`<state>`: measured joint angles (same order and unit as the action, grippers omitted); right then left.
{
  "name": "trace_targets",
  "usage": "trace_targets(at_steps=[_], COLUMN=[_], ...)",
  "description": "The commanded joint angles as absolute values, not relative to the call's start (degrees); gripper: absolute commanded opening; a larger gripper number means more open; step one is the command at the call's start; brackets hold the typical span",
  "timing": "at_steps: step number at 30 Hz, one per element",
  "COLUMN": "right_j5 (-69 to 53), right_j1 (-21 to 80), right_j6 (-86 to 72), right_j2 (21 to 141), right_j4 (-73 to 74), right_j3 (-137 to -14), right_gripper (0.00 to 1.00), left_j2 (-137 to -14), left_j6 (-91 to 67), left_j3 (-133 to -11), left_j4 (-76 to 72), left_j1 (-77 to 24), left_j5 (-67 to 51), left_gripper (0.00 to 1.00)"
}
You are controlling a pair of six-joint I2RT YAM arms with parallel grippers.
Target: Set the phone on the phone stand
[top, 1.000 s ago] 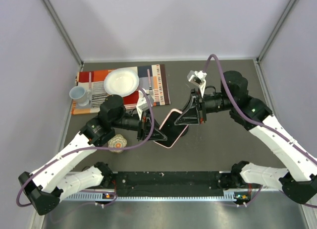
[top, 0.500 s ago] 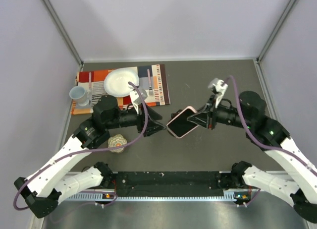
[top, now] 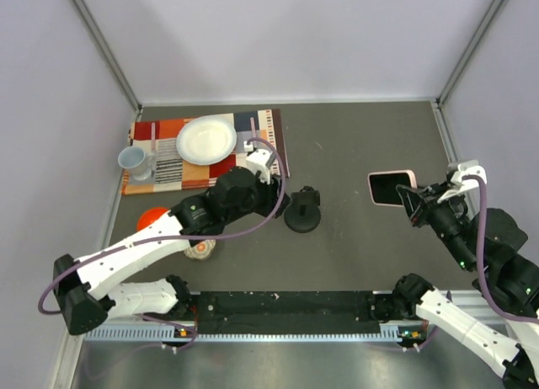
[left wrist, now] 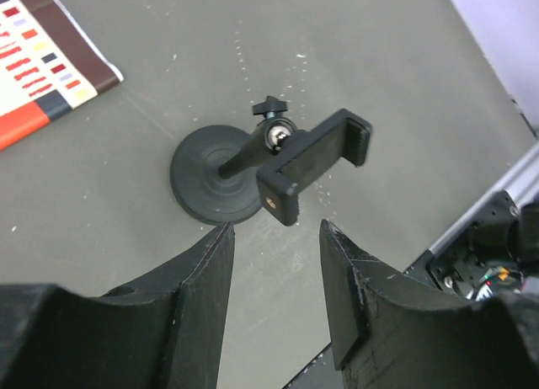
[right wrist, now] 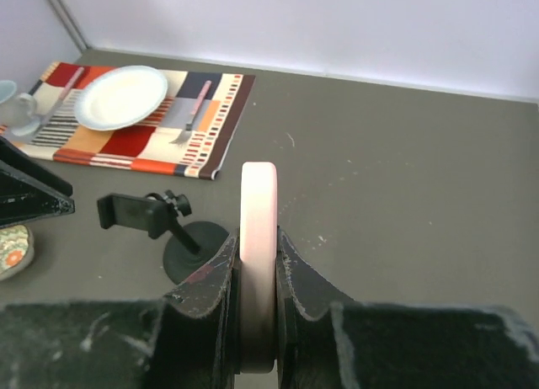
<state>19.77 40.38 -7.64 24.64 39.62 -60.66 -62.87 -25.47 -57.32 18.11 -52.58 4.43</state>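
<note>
Both arms [top: 126, 256] wear white shells, black joints, looping purple cables [top: 482, 246] and scuffed black pincer fingers [left wrist: 198, 296].

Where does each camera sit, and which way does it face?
Top: above and behind the robot, looking down on the table; left arm and right arm show.
Left wrist: on the left arm, looking down past the open left claw at the stand.
Right wrist: on the right arm, looking over the table along the phone, held edge-on in the right claw.
Shared: all three show the stand; top and right wrist, the phone.
</note>
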Motion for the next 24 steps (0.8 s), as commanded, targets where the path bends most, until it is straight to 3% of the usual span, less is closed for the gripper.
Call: trace_targets(at_steps=[1,6,10,24], right_j5=[22.60,16.62,12.49,9.41], right_j1=[40.52,40.52,40.43,40.43], right_j6=[-6.24,-7.56,-7.38,-7.29], right_j2=[22.50,22.76,23.73,24.61], right_j4=[38.06,38.06,38.14,38.06], right_j3=[-59.86,-58.19,-57.31,-57.57], right_gripper=[0.00,0.00,0.00,0.00], left_j2=[-65.47,-69.08,-70.40,-74.18], left_j6=[-31.20,-32.96,-33.84,-32.78], left_j3=[-60.20,-60.82,-61.00,-63.10], left_j4=[16.17,15.03,14.85,13.89], left_j1=[-54.40,-56.16,-57.30,-58.45], left_j5=[15.47,16.08,17.23,18.81], left_gripper=[0.50,0.45,0.47,0.35])
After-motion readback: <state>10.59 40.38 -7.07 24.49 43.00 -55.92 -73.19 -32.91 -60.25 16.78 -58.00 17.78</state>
